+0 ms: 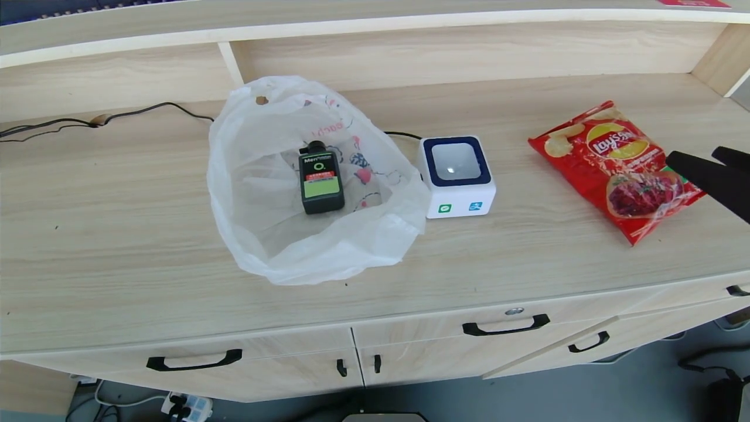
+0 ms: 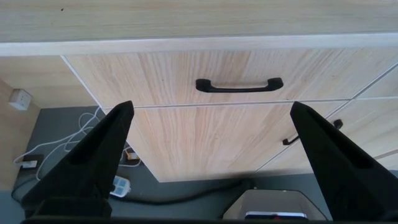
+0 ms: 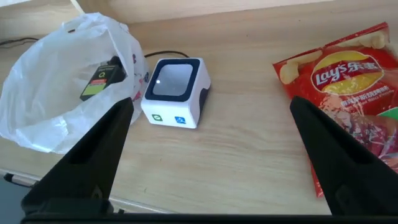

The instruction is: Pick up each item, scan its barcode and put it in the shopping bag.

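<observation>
A: Bag point(image 1: 252, 193)?
B: On counter point(image 1: 117, 264), just left of scanner point(image 1: 457, 176); bottle point(image 1: 320, 179) inside.
A: Chips point(image 1: 615, 170)?
B: Flat on counter, right of scanner, apart from it.
A: Grippers?
B: Right gripper point(image 1: 694, 155): fingers apart, by chips' right edge. Left gripper point(image 2: 211, 106): fingers apart, facing drawer point(image 2: 186, 68).

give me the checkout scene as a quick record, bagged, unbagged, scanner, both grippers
scanner: white box on the counter, between shopping bag and chip bag
bagged: dark bottle, lying inside the shopping bag
unbagged: chip bag, flat on the counter
right gripper: open, empty, at the chip bag's edge
left gripper: open, empty, low before the drawers
</observation>
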Available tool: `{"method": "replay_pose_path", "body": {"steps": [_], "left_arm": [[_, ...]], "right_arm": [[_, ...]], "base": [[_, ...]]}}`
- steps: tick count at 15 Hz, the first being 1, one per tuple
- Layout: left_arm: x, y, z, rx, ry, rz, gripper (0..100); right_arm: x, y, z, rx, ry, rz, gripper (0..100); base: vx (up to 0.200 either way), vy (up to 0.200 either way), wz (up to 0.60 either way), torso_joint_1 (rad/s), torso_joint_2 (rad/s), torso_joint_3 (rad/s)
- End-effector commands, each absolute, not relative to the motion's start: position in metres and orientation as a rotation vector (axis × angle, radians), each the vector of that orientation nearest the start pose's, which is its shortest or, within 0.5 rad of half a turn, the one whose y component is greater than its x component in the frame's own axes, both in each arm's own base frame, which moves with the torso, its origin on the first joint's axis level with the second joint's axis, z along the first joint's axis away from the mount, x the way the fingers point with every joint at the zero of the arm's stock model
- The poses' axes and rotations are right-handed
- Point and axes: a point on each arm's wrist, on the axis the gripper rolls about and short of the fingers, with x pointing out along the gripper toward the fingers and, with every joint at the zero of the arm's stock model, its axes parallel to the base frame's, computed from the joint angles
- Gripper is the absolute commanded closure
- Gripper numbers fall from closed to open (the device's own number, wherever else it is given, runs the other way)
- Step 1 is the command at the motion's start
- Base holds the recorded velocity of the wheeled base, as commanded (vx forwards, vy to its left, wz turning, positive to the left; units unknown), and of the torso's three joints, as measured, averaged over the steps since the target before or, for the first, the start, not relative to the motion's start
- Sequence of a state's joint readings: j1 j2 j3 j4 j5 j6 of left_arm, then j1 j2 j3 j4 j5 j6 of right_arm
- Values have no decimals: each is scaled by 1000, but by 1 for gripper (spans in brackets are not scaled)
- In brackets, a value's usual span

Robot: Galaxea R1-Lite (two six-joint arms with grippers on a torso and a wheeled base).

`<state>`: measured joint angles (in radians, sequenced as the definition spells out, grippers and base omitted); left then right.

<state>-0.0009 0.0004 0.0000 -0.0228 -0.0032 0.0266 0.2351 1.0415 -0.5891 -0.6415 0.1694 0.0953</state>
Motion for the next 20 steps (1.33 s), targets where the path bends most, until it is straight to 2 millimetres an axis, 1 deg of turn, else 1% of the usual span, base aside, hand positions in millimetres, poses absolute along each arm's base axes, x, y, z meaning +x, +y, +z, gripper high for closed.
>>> {"method": "replay_pose_path", "body": {"steps": [1,3,5,6,7,8,10,12,13,14,16,17,18,19,20], "left_arm": [[-23,0,78,26,-23,-3,0],[-23,0,78,32,-25,-3,0],[-23,0,78,32,-23,-4,0],[-23,0,78,28,-23,-3,0],[-23,0,78,26,-25,-3,0],[-23,0,78,28,-26,-3,0],[-23,0,78,28,-23,-3,0],[-23,0,78,29,-23,-3,0],[-23,0,78,28,-25,-3,0],[-23,0,78,28,-23,-3,0],[-23,0,78,29,-23,-4,0],[-23,0,78,29,-23,-3,0],[-23,0,78,28,-23,-3,0],[-23,0,78,26,-25,-3,0],[-23,0,78,28,-23,-3,0]], "right_arm": [[127,32,276,101,-208,391,0],[126,30,281,108,-225,373,0],[127,30,281,108,-223,373,0],[127,29,281,107,-225,365,0],[129,24,280,106,-220,313,0],[130,22,277,101,-215,297,0],[128,21,282,99,-237,290,0],[133,22,290,94,-249,307,0],[141,24,294,62,-249,332,0],[154,24,301,-14,-262,352,0],[188,22,305,-122,-246,429,0],[201,23,302,-168,-234,456,0],[209,24,297,-205,-221,477,0],[213,25,293,-231,-211,500,0],[223,26,289,-278,-206,509,0]], "base": [[0,0,0,0,0,0],[0,0,0,0,0,0],[0,-200,0,0,2,2],[-200,-200,0,-12,-7,7],[-200,-200,0,-2,2,12],[-200,-200,0,2,2,7],[-200,-200,0,29,17,-5],[-200,-200,0,-15,-5,5],[0,-200,0,-12,-2,7],[0,-200,0,2,7,2],[0,0,0,0,0,0],[0,0,0,0,0,0],[0,0,0,0,0,0],[200,0,0,36,2,2],[200,0,0,22,12,2]]}}
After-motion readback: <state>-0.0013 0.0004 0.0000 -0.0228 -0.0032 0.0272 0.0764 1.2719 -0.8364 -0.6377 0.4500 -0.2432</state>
